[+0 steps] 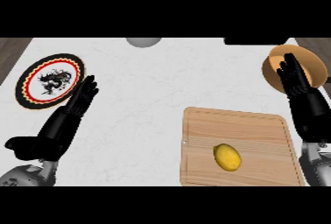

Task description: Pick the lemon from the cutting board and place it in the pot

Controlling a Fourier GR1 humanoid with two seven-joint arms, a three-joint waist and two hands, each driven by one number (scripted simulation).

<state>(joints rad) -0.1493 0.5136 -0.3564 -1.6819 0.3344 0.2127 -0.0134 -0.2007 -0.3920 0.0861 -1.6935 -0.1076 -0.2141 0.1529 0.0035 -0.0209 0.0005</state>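
Observation:
A yellow lemon (227, 157) lies on the wooden cutting board (258, 127) at the lower right, nearer the board's front edge. The pot (309, 62), orange-brown inside, sits at the far right edge of the counter, partly behind my right hand (292, 76). That hand is open with fingers straight, raised above the board's far right corner and apart from the lemon. My left hand (81, 98) rests open at the left, fingers pointing up beside the plate. Neither hand holds anything.
A round plate (50, 81) with a black, red and white pattern lies at the far left. A grey rounded object (143, 41) shows at the counter's back edge. A dark shape (258, 41) sits at the back right.

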